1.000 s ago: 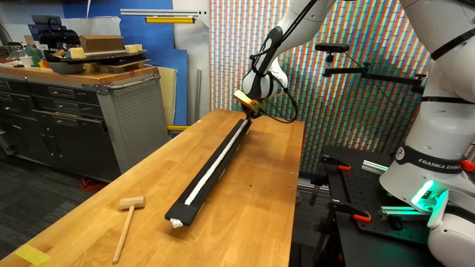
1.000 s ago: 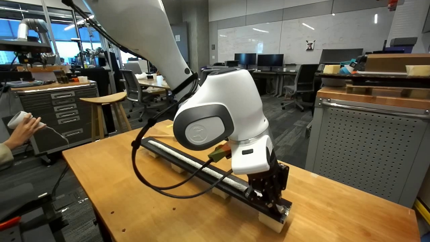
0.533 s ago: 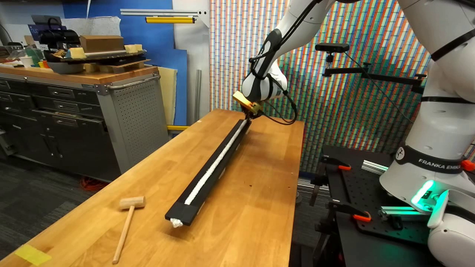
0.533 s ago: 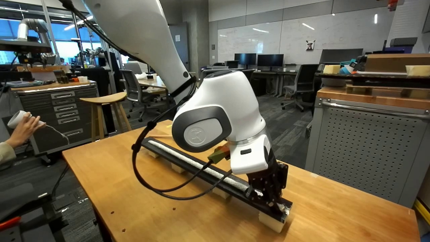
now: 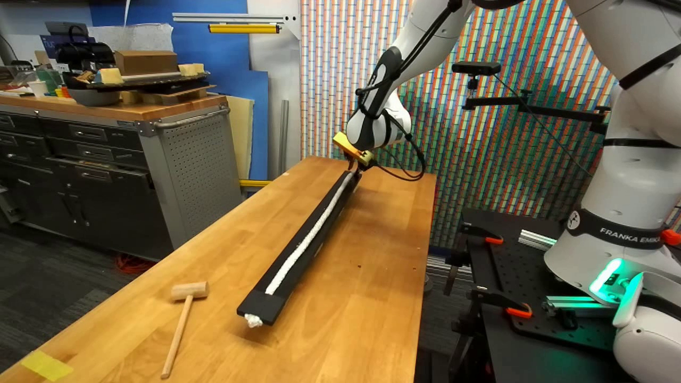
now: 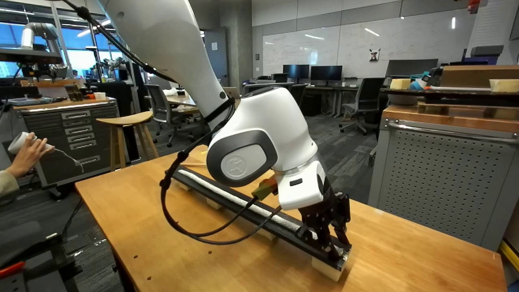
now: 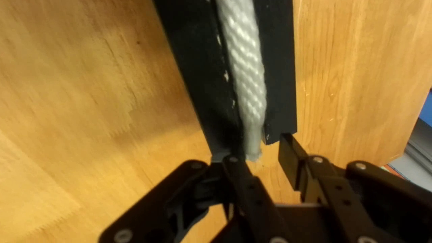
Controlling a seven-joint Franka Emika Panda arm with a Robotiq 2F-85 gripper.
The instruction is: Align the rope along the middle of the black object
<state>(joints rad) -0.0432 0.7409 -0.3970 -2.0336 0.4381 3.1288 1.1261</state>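
The white rope (image 5: 302,248) lies lengthwise along the black object (image 5: 260,305), roughly along its middle, in both exterior views. At the near end it passes under a black section and a white tuft sticks out. In the wrist view the rope (image 7: 244,60) runs between two black strips of the bar (image 7: 199,60), and its loose end stops at the bar's end. My gripper (image 6: 339,248) is open at that end; it also shows in the wrist view (image 7: 261,152). The rope's end lies just ahead of the gap between the fingers, and nothing is visibly held.
The bar rests on pale blocks (image 6: 326,267) on the wooden table (image 5: 367,298). A wooden mallet (image 5: 190,291) and yellow tape (image 5: 47,365) lie near the table's near left. A grey cabinet (image 6: 442,178) stands beyond the table. A person's hand (image 6: 30,156) shows at the edge.
The fingers were close together around the rope's end and are now spread apart. The arm has shifted only slightly. The rope's end section now curves slightly; the bar stays put.
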